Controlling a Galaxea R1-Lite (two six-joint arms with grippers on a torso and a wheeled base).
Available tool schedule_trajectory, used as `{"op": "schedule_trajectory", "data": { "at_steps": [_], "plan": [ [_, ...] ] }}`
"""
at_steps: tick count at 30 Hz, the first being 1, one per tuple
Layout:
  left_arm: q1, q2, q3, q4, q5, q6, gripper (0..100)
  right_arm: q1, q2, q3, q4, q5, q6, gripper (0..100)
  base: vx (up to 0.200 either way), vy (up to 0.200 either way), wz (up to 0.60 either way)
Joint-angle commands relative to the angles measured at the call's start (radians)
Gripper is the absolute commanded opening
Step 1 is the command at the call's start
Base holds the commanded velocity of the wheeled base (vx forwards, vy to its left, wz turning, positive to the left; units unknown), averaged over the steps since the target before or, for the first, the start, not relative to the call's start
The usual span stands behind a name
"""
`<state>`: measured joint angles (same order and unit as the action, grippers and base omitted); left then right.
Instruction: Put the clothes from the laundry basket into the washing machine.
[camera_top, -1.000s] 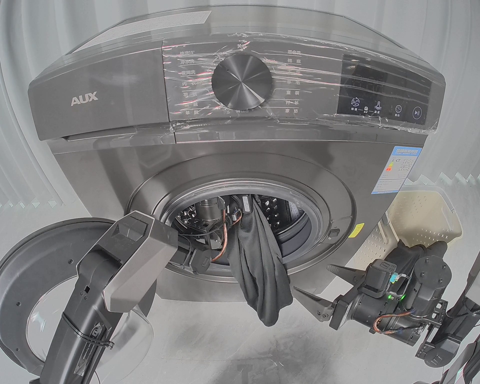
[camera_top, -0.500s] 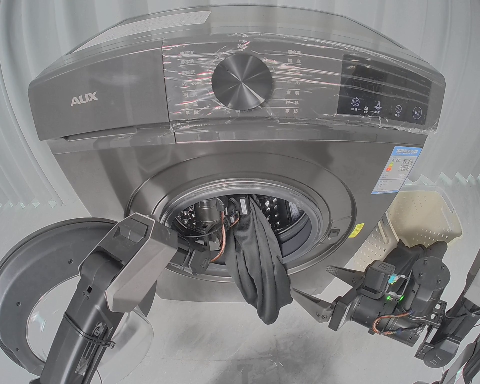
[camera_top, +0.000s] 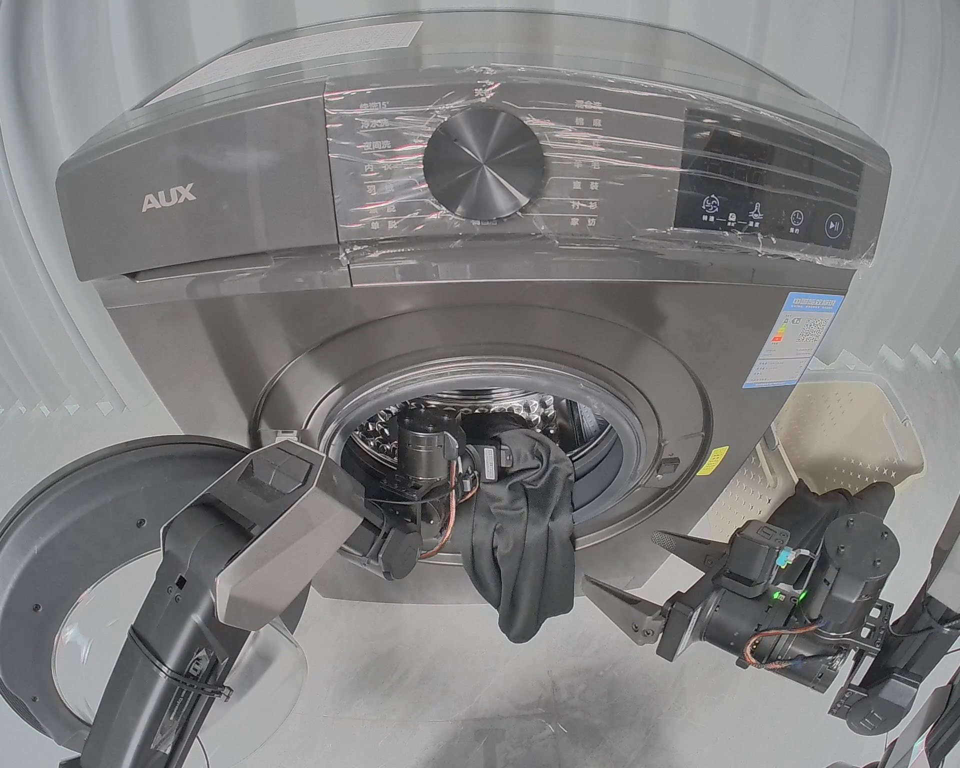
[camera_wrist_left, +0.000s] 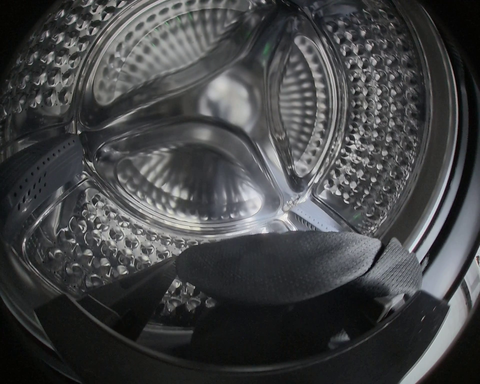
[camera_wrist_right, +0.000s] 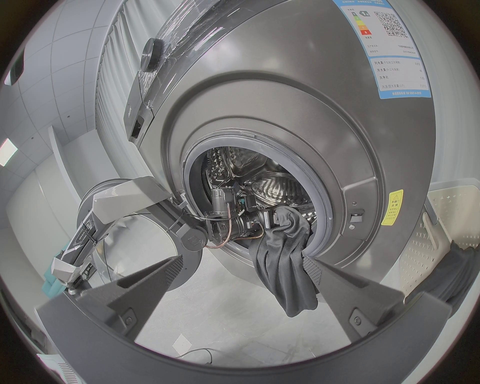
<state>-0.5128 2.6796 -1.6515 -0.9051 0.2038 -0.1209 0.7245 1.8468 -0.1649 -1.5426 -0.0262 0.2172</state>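
Note:
The grey washing machine (camera_top: 480, 300) stands with its round door (camera_top: 80, 560) swung open to the left. My left gripper (camera_top: 503, 455) is in the drum opening, open, with a dark garment (camera_top: 525, 540) at its fingers. The cloth drapes over the lower rim and hangs down outside. In the left wrist view the garment (camera_wrist_left: 280, 265) lies bunched between the fingers, with the steel drum (camera_wrist_left: 200, 150) behind. My right gripper (camera_top: 640, 578) hovers open and empty, low and to the right of the opening. The cream laundry basket (camera_top: 860, 430) at the right holds more dark clothes (camera_top: 815, 505).
The basket (camera_wrist_right: 445, 215) stands tight against the machine's right side. Bare grey floor (camera_top: 450, 690) lies in front of the machine. A white curtain (camera_top: 40, 300) hangs behind.
My left gripper has dropped from the top of the drum opening toward its middle and opened at the garment, whose hanging end has risen a little. The right arm has stayed put.

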Motion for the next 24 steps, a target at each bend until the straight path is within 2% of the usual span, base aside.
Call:
{"op": "schedule_trajectory", "data": {
  "at_steps": [1,12,15,19,24],
  "plan": [
    [-0.015,-0.032,0.061,-0.011,0.0,0.007,100,0.001,0.002,-0.001,-0.001,0.0,-0.001,100,0.0,0.0,0.0],
    [-0.039,-0.208,0.249,-0.02,-0.001,0.009,100,0.001,0.0,-0.001,-0.001,0.0,-0.001,100,0.0,0.0,0.0],
    [-0.041,-0.237,0.303,-0.023,-0.001,0.017,100,0.001,0.002,-0.001,-0.001,0.0,-0.001,100,0.0,0.0,0.0],
    [-0.043,-0.26,0.395,-0.08,-0.003,0.041,100,0.001,0.0,-0.001,-0.001,0.0,-0.001,100,0.0,0.0,0.0],
    [-0.079,-0.267,0.487,-0.132,-0.017,0.044,100,0.001,0.0,0.001,-0.001,0.0,-0.001,100,0.0,0.0,0.0]
  ]
}}
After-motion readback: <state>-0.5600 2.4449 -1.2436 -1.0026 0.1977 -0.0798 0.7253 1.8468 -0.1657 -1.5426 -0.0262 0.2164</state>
